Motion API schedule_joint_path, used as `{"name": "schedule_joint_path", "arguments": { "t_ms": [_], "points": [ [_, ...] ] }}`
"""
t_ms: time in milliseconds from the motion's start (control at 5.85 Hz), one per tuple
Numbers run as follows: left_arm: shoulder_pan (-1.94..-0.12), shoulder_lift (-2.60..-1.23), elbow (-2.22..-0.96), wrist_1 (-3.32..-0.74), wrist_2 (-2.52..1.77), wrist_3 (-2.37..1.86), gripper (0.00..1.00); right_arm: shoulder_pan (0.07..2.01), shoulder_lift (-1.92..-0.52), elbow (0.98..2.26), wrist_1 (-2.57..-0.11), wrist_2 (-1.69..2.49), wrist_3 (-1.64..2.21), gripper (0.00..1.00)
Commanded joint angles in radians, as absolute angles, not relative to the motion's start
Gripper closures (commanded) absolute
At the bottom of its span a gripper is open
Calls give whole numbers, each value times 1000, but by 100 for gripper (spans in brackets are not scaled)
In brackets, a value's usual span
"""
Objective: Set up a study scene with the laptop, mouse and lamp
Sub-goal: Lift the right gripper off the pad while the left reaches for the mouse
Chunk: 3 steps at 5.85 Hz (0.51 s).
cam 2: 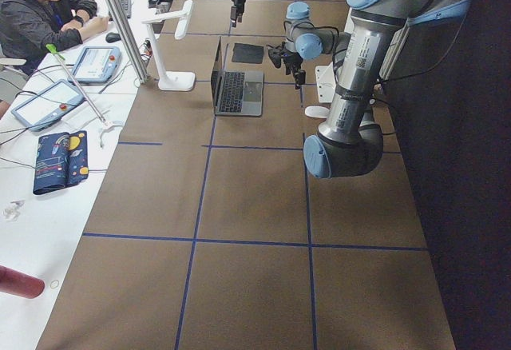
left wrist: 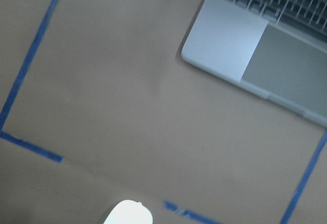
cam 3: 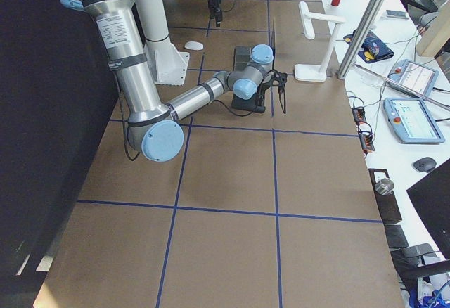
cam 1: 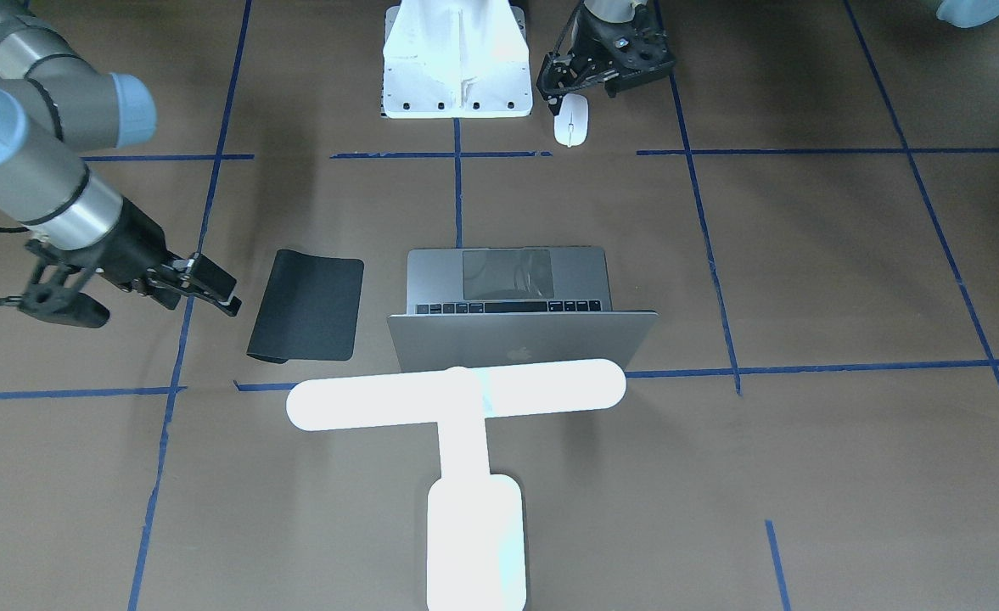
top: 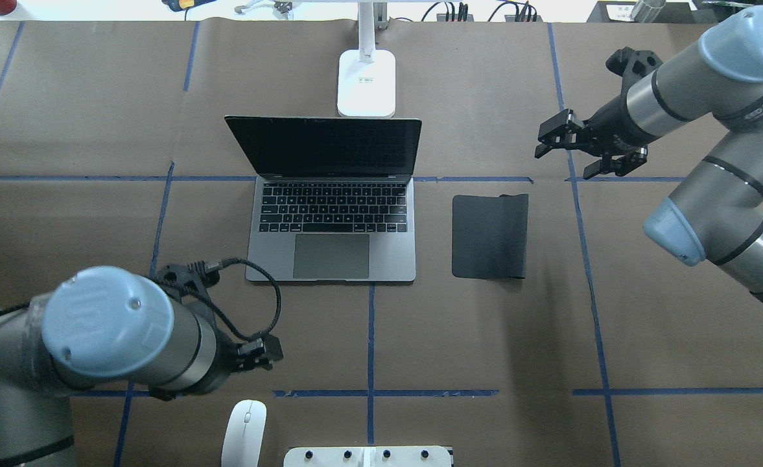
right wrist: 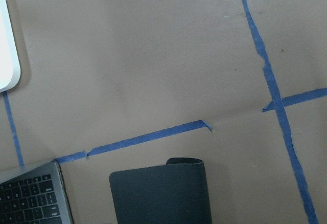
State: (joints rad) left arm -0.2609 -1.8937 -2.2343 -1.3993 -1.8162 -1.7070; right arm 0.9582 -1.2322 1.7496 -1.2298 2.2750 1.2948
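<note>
The silver-grey laptop [top: 332, 220] stands open mid-table, its lid [cam 1: 516, 339] towards the far side. The glowing white lamp [cam 1: 457, 399] stands just behind it, with its base [top: 366, 81] at the far edge. The white mouse [top: 245, 425] lies near the robot's base, and also shows in the front view [cam 1: 571, 119] and the left wrist view [left wrist: 127, 215]. My left gripper [cam 1: 550, 95] hovers just beside the mouse, looks open, and holds nothing. My right gripper [top: 543, 139] is open and empty, above the table beyond the mat's far right corner.
A black flexible mat [top: 490, 237] lies flat to the right of the laptop, one edge curled [right wrist: 184, 161]. The white bolted pedestal plate [cam 1: 457, 76] sits beside the mouse. Blue tape lines cross the brown table. An operator and tablets are at a side desk [cam 2: 48, 14].
</note>
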Motion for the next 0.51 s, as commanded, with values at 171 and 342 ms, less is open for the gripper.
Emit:
{"name": "schedule_joint_path", "arguments": {
  "t_ms": [171,342],
  "points": [
    [-83,-1794,-2220,-1496,-1672,-1697,0,1008,-1181,1868,-1496,2306,1257,0],
    [-40,-1799,-2170,-1502,-1628,-1701,0,1023,-1183,1905,-1575,2306,1206,0]
  ]
}}
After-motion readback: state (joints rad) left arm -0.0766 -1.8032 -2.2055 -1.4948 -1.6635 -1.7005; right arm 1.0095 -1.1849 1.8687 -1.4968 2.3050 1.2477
